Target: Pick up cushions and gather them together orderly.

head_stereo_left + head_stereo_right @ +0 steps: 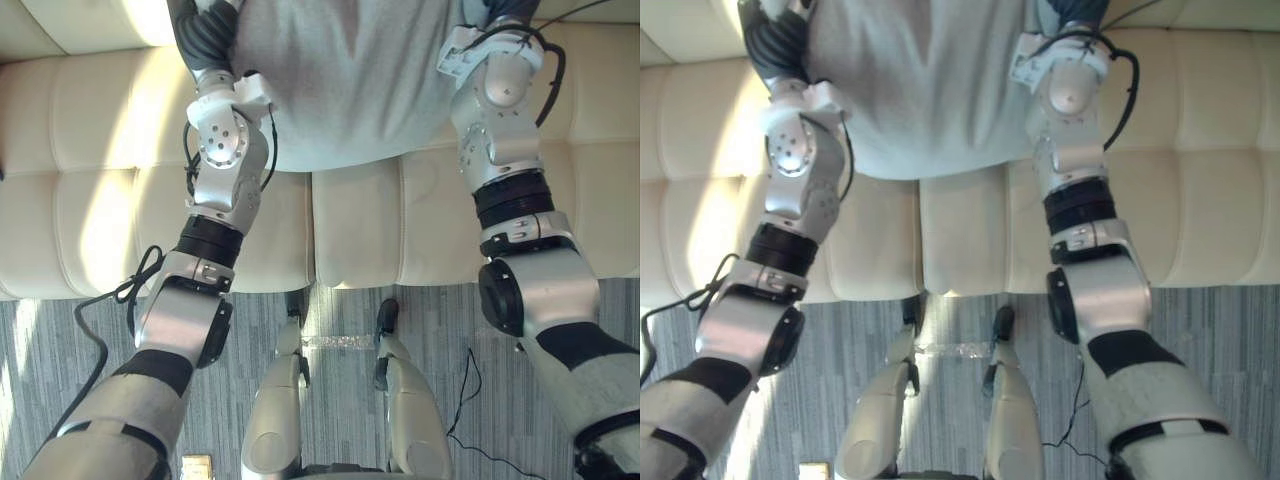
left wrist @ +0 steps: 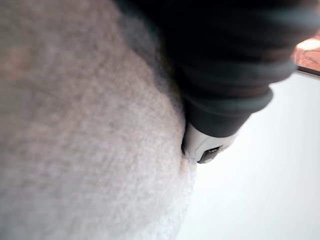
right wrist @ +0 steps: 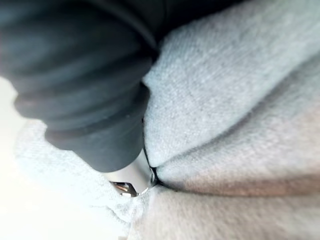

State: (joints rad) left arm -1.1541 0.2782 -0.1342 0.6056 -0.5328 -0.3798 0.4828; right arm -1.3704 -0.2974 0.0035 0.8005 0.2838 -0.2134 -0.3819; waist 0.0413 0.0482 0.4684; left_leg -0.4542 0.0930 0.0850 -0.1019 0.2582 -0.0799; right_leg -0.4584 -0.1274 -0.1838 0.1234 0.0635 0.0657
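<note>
I have the grey cushion (image 1: 350, 80) squeezed between both arms, over the middle of the cream sofa (image 1: 90, 140) and towards its back edge. Whether it rests on the seat or hangs just clear of it, I cannot tell.

My left hand (image 2: 225, 60) presses into one side edge of the cushion and my right hand (image 3: 80, 75) into the other. At each hand the fabric swallows the fingers, so I cannot tell whether they are spread, curled or pinching.

The cover creases deeply around the right hand, so I judge the cushion soft, light and easily squashed, with a coarse weave that should not slip. It looks safe from damage but floppy. I would grip opposite side edges, pressing inward evenly, so it does not sag or twist.
</note>
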